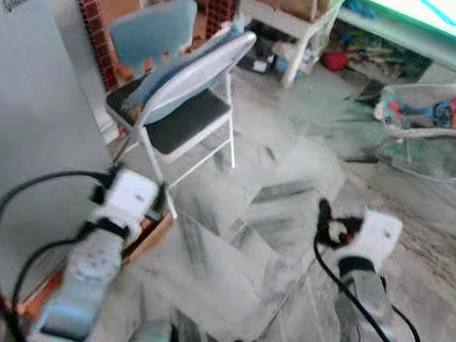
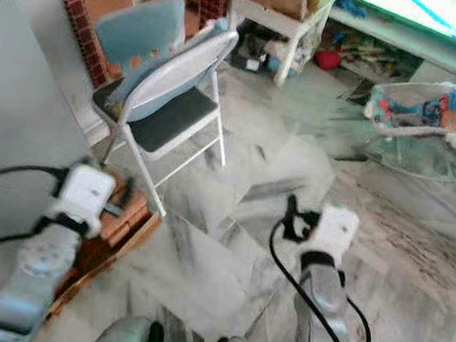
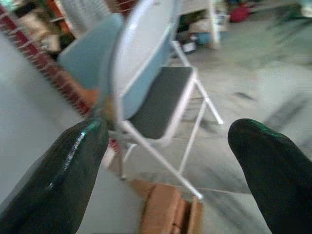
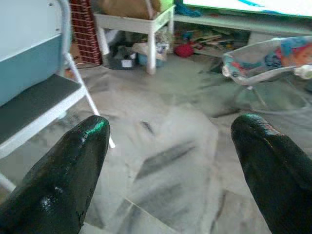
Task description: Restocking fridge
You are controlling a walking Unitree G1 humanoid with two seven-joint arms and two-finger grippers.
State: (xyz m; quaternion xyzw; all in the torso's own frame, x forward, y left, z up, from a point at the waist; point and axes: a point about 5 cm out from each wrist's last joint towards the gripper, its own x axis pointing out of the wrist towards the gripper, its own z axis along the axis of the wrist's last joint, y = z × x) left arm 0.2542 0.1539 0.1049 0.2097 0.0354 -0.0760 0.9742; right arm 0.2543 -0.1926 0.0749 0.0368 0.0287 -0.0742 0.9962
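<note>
The grey fridge point(image 1: 23, 119) stands shut at my left, a small logo near its top corner. My left gripper point(image 3: 168, 131) is held out low beside it, open with nothing between its black fingers point(image 3: 73, 165), facing a folding chair point(image 3: 156, 97). My right gripper point(image 4: 170, 124) is open and empty too, raised over the marble floor point(image 4: 165, 146) on my right. In the left eye view both silver arms reach forward, the left wrist point(image 1: 124, 201) near the fridge's lower corner and the right wrist point(image 1: 367, 237) over open floor.
A white folding chair point(image 1: 187, 94) with a blue back and dark seat stands just right of the fridge. A brown slatted base point(image 1: 144, 240) lies at the fridge's foot. A baby bouncer point(image 1: 435, 118) sits far right, a white side table point(image 1: 291, 23) at the back.
</note>
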